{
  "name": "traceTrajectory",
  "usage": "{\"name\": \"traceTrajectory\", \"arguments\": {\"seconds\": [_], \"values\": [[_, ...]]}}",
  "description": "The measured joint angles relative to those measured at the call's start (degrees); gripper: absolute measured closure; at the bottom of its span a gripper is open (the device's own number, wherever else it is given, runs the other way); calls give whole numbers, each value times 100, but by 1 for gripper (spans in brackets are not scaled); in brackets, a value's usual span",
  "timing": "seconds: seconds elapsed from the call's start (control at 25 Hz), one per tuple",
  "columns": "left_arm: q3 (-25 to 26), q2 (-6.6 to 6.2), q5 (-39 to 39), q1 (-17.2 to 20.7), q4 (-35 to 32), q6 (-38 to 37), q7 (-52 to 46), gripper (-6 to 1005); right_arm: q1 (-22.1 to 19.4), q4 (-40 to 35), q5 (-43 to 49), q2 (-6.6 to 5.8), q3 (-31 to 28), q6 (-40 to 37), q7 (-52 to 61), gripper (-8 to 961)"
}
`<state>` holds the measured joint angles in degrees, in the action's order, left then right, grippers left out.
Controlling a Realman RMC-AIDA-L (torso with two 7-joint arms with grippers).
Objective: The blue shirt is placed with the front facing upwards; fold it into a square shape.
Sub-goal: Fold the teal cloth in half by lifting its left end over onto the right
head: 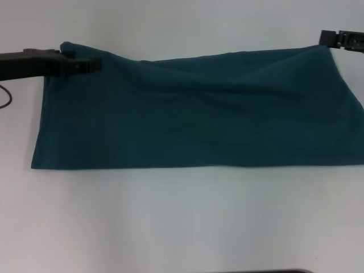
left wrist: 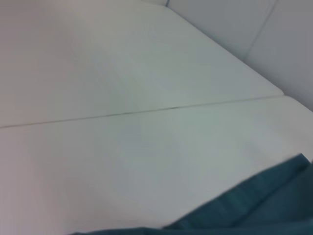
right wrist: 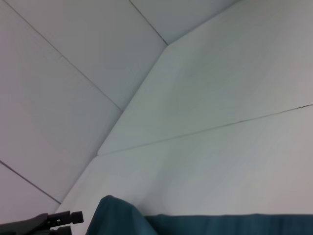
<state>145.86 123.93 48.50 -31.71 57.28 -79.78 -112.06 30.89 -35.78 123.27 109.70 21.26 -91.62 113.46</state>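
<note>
The blue shirt [head: 199, 114] lies on the white table [head: 182, 227] as a long dark teal band running left to right, with creases along its far edge. No lettering or collar shows. My left gripper [head: 94, 64] rests over the shirt's far left corner, where the cloth bulges up. My right gripper [head: 327, 38] is at the far right corner, touching the shirt's edge. An edge of the shirt [left wrist: 264, 205] shows in the left wrist view. The right wrist view shows a raised shirt corner [right wrist: 112, 213] beside the left gripper [right wrist: 63, 218].
A seam line [left wrist: 146, 111] crosses the white tabletop beyond the shirt. White wall panels [right wrist: 73, 58] stand behind the table. A dark cable [head: 5, 96] loops at the left edge. A dark strip [head: 273, 271] shows at the near edge.
</note>
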Motion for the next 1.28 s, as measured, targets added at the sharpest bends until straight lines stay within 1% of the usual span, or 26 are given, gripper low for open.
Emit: {"name": "traceTrajectory", "arguments": {"seconds": [0.12,0.28,0.52,0.64,0.76,0.92,1.12,1.28], "values": [[-75,-1,70,-55,-232,347,32,202,70,47,-20,64,8,144,0,436],[-226,0,89,-115,-431,736,42,197,148,197,23,75,226,230,28,497],[-637,0,91,-183,-775,1312,48,199,234,421,31,78,949,325,88,739],[-771,4,91,-200,-826,1488,49,199,256,462,31,84,1173,323,122,801],[-842,8,91,-237,-945,1717,48,200,293,548,31,130,1307,450,152,864],[-1000,9,88,-286,-1160,2131,49,201,333,601,30,288,1593,957,133,947],[-1184,8,88,-325,-1348,2581,49,202,395,560,30,542,1927,1510,63,943],[-1214,8,88,-372,-1458,2750,45,202,474,581,30,681,2047,1952,6,940]]}}
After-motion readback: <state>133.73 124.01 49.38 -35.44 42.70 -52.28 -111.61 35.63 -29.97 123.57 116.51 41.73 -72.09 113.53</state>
